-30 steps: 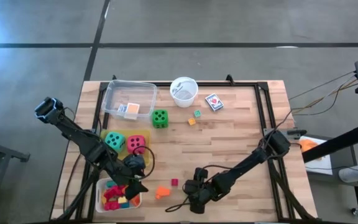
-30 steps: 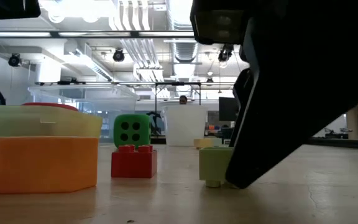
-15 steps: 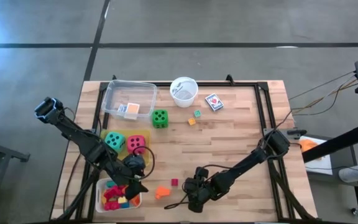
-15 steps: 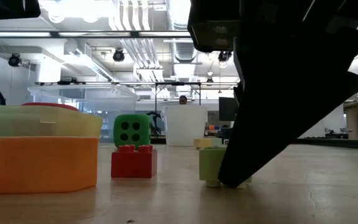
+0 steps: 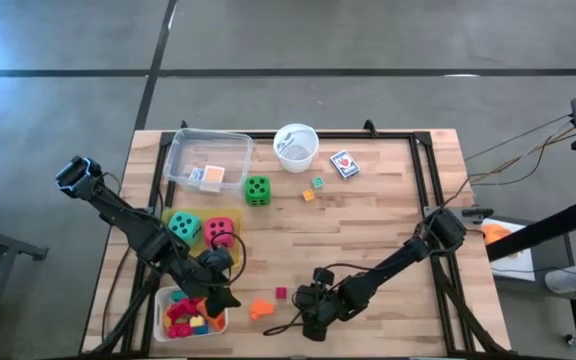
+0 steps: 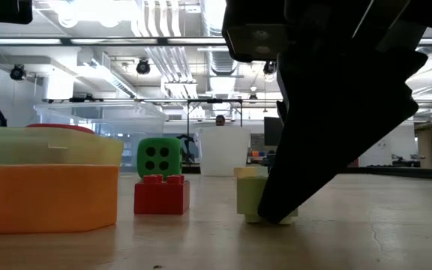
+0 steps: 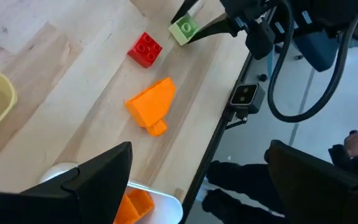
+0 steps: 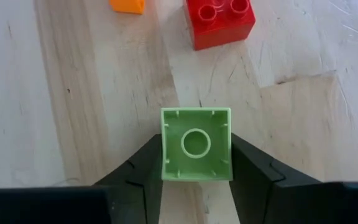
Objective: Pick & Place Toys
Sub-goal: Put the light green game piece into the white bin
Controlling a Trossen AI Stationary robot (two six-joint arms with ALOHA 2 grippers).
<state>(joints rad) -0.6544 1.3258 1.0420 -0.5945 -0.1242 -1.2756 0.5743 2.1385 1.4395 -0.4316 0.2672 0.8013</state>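
Note:
My right gripper (image 5: 311, 303) is near the table's near edge, shut on a light green block (image 8: 196, 144), which also shows in the low view (image 6: 252, 196). A red block (image 5: 281, 293) and an orange block (image 5: 260, 309) lie on the wood to its left. My left gripper (image 5: 223, 292) is open and empty over the right edge of the white tray (image 5: 165, 300), which holds several bright blocks. The green die (image 5: 257, 189) sits mid-table. The teal die (image 5: 183, 226) and pink die (image 5: 221, 231) sit in the yellow tray. My right gripper pinches the light green block by two opposite side walls (image 8: 165, 155) between its two fingers (image 8: 143, 168). The fingers slant down from the table's right. The block's hollow underside faces the wrist camera. Its lower end is at the table top; whether it is clear of it I cannot tell.
A clear tray (image 5: 181, 150) with a card pack (image 5: 208, 176) stands at the far left, with the white cup (image 5: 296, 147) and another card pack (image 5: 344, 164) beside it. Two small blocks (image 5: 313, 189) lie mid-table. Bare wood lies to the right of centre.
My right gripper has slid a little toward the table's left, closing over the light green block in the low view. The block has shifted slightly the same way.

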